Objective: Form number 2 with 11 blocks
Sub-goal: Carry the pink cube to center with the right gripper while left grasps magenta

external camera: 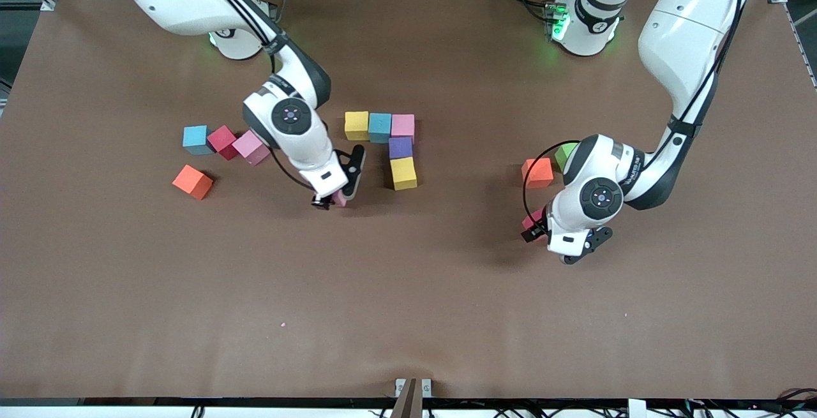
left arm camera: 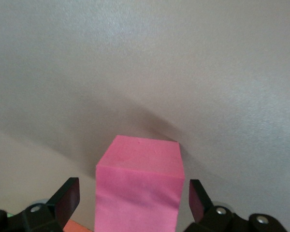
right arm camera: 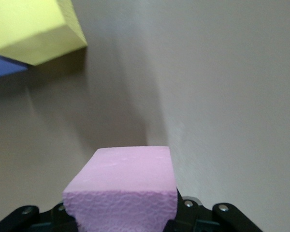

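Altogether thirteen blocks (external camera: 403, 173) show; right hand (external camera: 332, 200) grips one pink, left hand (external camera: 542, 230) gapes around another.

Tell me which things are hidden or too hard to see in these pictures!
- Green block: front view, mostly hidden by the left arm.
- Hot pink block: between the open left gripper; front view shows only a sliver, its base cut off in the left wrist view.
- Pale pink block: right gripper shut on it; nearly hidden by the gripper in the front view.
- Purple block: right wrist view, cut off by the edge.
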Controlling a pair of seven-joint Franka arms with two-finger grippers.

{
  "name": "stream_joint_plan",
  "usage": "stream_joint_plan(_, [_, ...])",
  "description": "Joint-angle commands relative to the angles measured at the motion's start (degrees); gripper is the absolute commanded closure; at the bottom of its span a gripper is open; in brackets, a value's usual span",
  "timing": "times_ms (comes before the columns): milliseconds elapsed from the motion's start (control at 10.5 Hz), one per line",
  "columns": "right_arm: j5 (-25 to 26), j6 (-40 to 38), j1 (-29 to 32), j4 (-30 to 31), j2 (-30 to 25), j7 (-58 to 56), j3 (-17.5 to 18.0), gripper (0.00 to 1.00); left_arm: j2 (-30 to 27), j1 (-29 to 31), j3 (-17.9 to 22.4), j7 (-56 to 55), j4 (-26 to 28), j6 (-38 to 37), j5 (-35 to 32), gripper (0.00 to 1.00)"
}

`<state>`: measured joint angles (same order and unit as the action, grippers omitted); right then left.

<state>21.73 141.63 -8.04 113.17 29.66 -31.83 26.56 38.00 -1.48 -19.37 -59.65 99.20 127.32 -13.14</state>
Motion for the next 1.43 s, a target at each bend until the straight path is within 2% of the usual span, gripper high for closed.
stream_joint_plan(0, [1.38, 2.07, -2.06, -1.54, 4.25, 0.97, -0.28, 0.79, 0.84, 0.16, -0.23, -0.2, 0.29, 1.26, -1.88, 0.0])
stream_joint_plan(95, [1.64, 2.33, -2.77, -1.81, 6.26, 3.33, -0.37, 0.79, 0.93, 0.16, -0.14, -0.2, 0.2, 1.35, -1.8, 0.0])
stream_joint_plan(571, [1.47, 1.98, -8.04, -4.27, 7.51, 6.5, -2.12, 0.79, 1.72, 0.42, -0.05, -0.11, -0.06, 1.35, -3.02, 0.01])
stream_joint_plan(667, [1.47, 1.98, -8.39, -4.27, 7.6, 6.69, -2.12, 0.8, 1.72, 0.33, -0.05, -0.2, -0.06, 1.35, -3.03, 0.33])
stream_joint_plan(762, [1.56, 1.98, -9.01, -4.27, 7.69, 6.69, -2.12, 0.8, 1.46, 0.33, -0.05, -1.07, -0.15, 1.26, -2.94, 0.5])
stream_joint_plan(1048, [1.56, 1.98, -9.19, -4.98, 7.78, 6.69, -2.21, 0.8, -0.12, 0.77, -0.05, -5.81, -1.9, 0.82, -2.24, 0.5])
stream_joint_plan(1333, [1.56, 1.98, -10.5, -5.07, 7.87, 6.69, -2.82, 0.8, -0.56, -0.02, -0.75, -15.28, -3.49, 0.82, -2.24, 0.5])
